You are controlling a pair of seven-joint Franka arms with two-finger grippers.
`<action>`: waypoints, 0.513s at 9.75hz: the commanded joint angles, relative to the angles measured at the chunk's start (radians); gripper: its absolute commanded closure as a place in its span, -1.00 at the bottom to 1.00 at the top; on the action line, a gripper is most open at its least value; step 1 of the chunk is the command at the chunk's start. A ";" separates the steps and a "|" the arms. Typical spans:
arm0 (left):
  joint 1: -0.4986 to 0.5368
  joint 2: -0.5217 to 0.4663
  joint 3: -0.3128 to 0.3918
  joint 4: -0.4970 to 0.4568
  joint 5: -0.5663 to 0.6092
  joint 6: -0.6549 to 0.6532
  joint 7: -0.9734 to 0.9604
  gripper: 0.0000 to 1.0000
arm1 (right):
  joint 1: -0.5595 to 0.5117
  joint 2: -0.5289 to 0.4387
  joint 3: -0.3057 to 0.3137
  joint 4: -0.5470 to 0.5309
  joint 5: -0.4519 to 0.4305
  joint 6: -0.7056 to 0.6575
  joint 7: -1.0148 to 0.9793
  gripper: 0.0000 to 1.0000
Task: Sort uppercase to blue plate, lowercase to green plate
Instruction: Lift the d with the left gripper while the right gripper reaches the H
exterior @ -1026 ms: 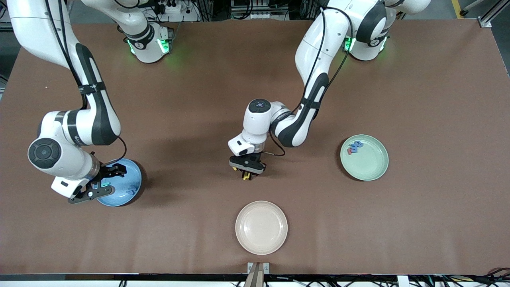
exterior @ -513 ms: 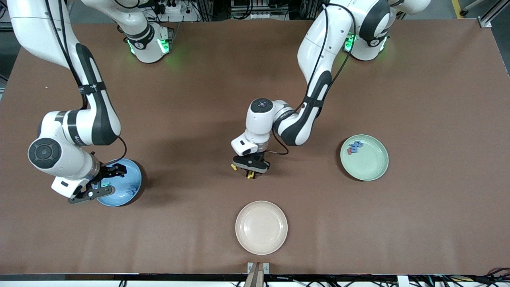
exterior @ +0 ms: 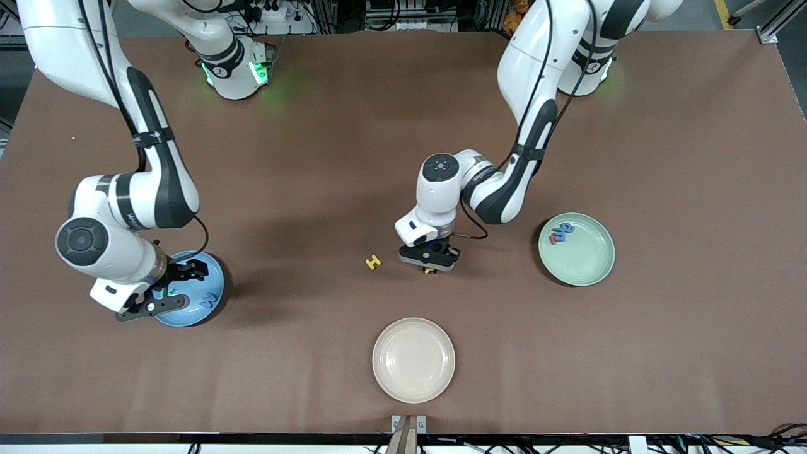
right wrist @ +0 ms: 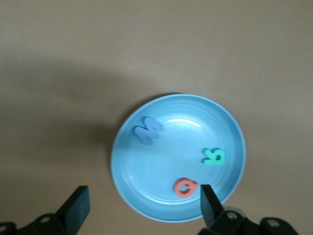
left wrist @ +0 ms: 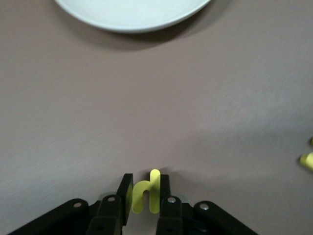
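My left gripper [exterior: 430, 269] [left wrist: 145, 190] is shut on a yellow lowercase h [left wrist: 146, 192], just above the table between the yellow uppercase H [exterior: 373, 261] [left wrist: 307, 159] and the green plate [exterior: 585, 260]. That plate holds a red and two blue lowercase letters [exterior: 560, 234]. Over the blue plate [exterior: 213, 284] [right wrist: 171, 152] hangs my right gripper [exterior: 165, 296] [right wrist: 143, 197], open with nothing between its fingers. In the blue plate lie a blue W [right wrist: 147, 130], a green R [right wrist: 213, 155] and a red Q [right wrist: 185, 186].
A beige plate [exterior: 413, 359] [left wrist: 132, 19] sits nearer the front camera than the left gripper, with nothing in it. The brown table surface stretches wide around all three plates.
My left gripper has moved toward the green plate with the yellow h in it, uncovering the yellow H on the table. The right arm shifted only slightly over the blue plate.
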 commanded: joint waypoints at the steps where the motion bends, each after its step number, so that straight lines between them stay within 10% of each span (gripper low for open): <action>1: 0.085 -0.218 -0.063 -0.184 0.022 -0.153 0.161 0.94 | 0.068 -0.005 0.003 0.006 0.006 -0.030 0.062 -1.00; 5: 0.240 -0.405 -0.106 -0.397 0.022 -0.263 0.398 0.97 | 0.146 0.014 0.107 0.057 0.092 -0.027 0.000 -1.00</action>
